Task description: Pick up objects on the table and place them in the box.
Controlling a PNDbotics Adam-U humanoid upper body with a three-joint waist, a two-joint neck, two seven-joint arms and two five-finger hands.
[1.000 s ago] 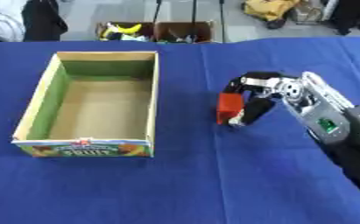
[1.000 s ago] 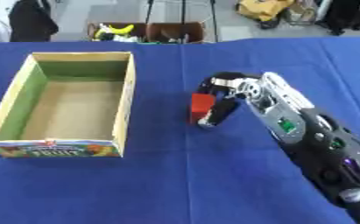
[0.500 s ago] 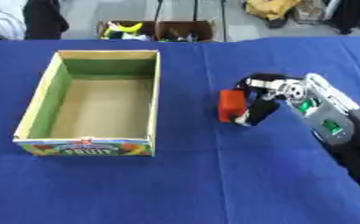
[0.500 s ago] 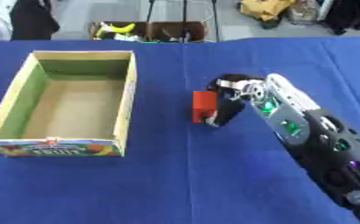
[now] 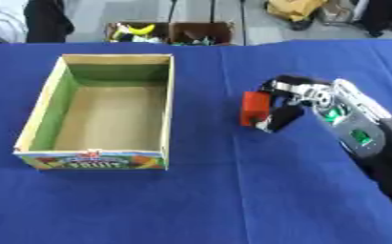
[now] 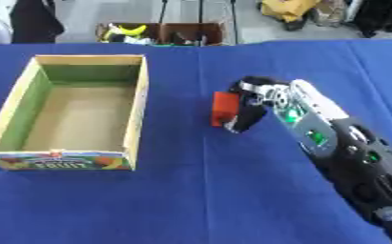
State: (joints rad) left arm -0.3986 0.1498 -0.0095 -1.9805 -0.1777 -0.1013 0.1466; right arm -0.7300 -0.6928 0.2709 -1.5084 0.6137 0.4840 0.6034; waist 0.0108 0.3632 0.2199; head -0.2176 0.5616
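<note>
With your right robot hand (image 5: 295, 102) curled round the red block (image 5: 253, 108), fingers at its far side and thumb at its near side, the block sits at the hand's left tip, low over the blue counter (image 5: 207, 190). Its long axis stands roughly upright, and the open box (image 5: 167, 102) lies to its left, near but apart. Left robot hand isn't in view.

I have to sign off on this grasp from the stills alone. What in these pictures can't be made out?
- Whether the red block is lifted or resting on the blue table: neither eye view shows its underside.
- The block's right face and the contact there: covered by the right hand.
- The left hand: in neither view.
- The print on the box front: blurred, only partly legible.
- The contents of the crates beyond the table: too small.
</note>
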